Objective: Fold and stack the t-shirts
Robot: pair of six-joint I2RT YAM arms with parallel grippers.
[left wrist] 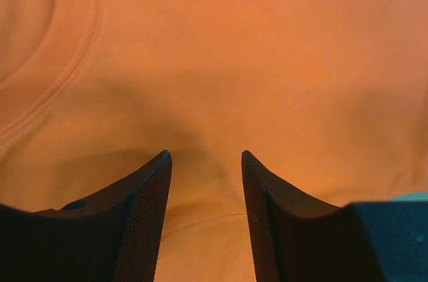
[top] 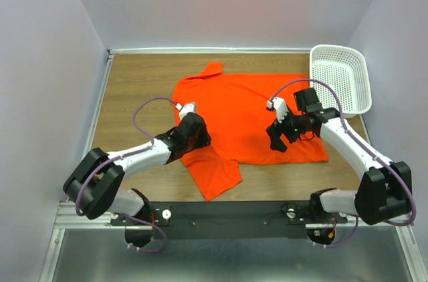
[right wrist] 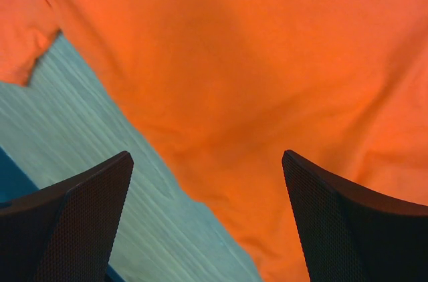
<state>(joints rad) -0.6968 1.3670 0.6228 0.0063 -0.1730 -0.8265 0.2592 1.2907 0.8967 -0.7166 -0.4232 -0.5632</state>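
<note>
The orange t-shirt (top: pixel 247 115) lay spread flat in the middle of the wooden table (top: pixel 140 81), turned sideways to me: its neck end pointed to my left and its bottom edge to my right. One sleeve (top: pixel 209 72) reached toward the far side of the table. The other sleeve (top: pixel 215 174) stretched toward me and ended close to the near edge. The white plastic basket (top: pixel 341 78) stood in the far right corner, right up against the shirt's edge.

My left gripper (left wrist: pixel 204 155) was low over the neck end of the shirt. Through its wrist camera I saw nothing but orange cloth, with the curved collar seam (left wrist: pixel 73 55) running off to the upper left. Its fingers (left wrist: pixel 150 208) stood partly apart with a narrow gap between them. A small fold of cloth showed in that gap, but I could not tell whether the tips were pressing into it or just hanging above it.

My right gripper (right wrist: pixel 206 154) hung above the shirt near its bottom edge, with its jaws spread wide and nothing between them. Under it the shirt's edge ran diagonally, with orange cloth on one side and bare table on the other.
</note>
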